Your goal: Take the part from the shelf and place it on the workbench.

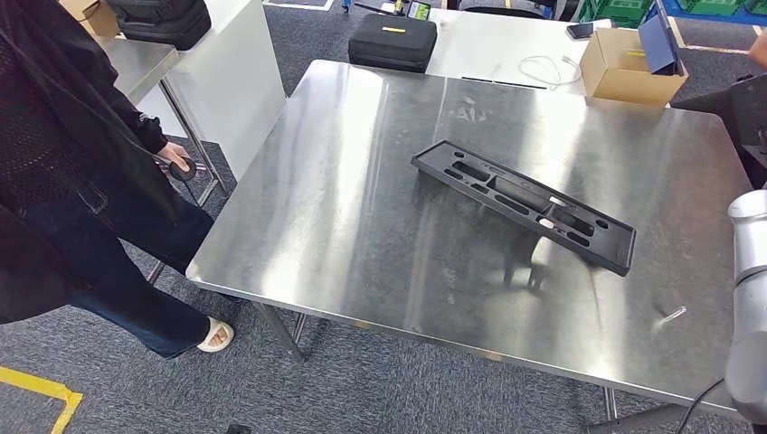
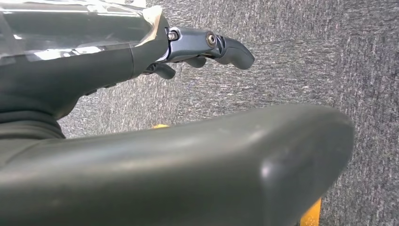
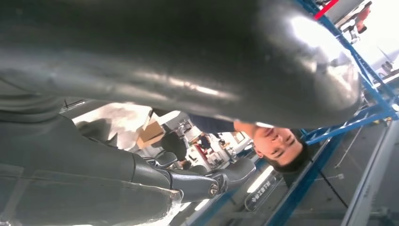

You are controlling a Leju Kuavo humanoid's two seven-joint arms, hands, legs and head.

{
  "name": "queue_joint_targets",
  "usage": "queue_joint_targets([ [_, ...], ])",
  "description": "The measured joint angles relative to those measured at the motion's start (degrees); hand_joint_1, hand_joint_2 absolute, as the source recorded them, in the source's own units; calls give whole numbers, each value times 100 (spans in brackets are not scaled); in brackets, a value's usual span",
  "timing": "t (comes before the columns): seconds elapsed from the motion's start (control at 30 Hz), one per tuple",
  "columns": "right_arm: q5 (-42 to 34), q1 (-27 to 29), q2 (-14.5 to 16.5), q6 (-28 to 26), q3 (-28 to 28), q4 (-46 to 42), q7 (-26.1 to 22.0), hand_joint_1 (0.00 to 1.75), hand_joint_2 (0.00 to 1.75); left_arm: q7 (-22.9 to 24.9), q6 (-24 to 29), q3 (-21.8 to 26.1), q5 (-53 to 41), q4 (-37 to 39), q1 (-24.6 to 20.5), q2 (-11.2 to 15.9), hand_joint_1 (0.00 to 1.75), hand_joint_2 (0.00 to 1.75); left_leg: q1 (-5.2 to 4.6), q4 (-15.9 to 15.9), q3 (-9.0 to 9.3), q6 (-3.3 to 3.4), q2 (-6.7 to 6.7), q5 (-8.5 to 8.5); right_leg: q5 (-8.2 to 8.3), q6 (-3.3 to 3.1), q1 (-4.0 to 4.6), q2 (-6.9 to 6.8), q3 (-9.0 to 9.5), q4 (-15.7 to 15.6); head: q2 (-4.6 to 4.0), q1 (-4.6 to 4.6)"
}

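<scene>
Steel workbench (image 1: 362, 226) bears black part (image 1: 523, 203) — grey carpet (image 1: 118, 384) below

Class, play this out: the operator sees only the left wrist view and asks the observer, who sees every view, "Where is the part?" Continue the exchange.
Observer: The part lies flat on the workbench, seen from the head view.
Operator: Is the right hand holding anything?
Observer: No, the right hand is empty, with blue racking beyond its fingers.
Operator: Anyone nearby?
Observer: A person stands beside the workbench's left edge.
</scene>
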Motion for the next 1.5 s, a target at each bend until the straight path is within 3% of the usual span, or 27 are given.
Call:
queue_joint_targets([
  [0.4,-37,45,-138,-61,-252,0,56,0,0,0,-1,-3,-8,0,-1,-17,0,0,0,2,8,-1,-4,4,-1,1,3,-3,-1,0,0,0],
  [0.6,-756,443,-773,-105,-811,14,-192,0,0,-22,-1,-8,-18,0,31,-16,0,0,-3,8,-6,4,-75,2,-17,23,1,-72,12,-3,0,1],
  [0.77,-1367,1219,-1452,-207,-1531,85,-402,0,0,-89,1,-3,10,0,80,3,0,0,-13,9,2,35,-79,-22,-36,49,0,-74,17,-7,0,-2],
  [0.83,-1825,1982,-1735,-255,-1970,58,-396,0,0,-110,-17,-2,30,0,94,13,0,0,-7,8,21,49,-121,-38,-64,71,30,-109,54,-17,0,-4],
  [0.9,-2579,3141,-1846,-254,-2716,-43,-695,0,0,-135,-50,-2,78,0,146,21,0,0,16,6,48,55,-201,-65,-106,80,75,-184,132,-35,0,23],
  [1.0,-3176,4445,-1685,-258,-3868,-67,-1252,0,0,-183,-76,13,155,2,263,40,0,0,13,-3,81,70,-223,-102,-135,76,66,-205,173,-40,0,53],
  [1.1,-3059,5103,-1538,-333,-4536,-70,-1243,0,0,-246,-68,48,185,2,286,64,0,0,0,-12,106,79,-155,-118,-138,75,52,-143,167,-38,0,52],
  [1.3,-2553,5743,-1197,-376,-5563,-508,-956,0,0,-278,-81,81,130,2,289,63,0,0,-16,-13,131,68,-99,-128,-139,74,41,-90,172,-38,0,54],
  [1.5,-2134,5954,-931,-378,-6065,-878,-687,0,0,-273,-66,92,122,2,289,64,0,0,-29,-13,145,70,-71,-129,-138,75,31,-65,175,-38,0,54],
])
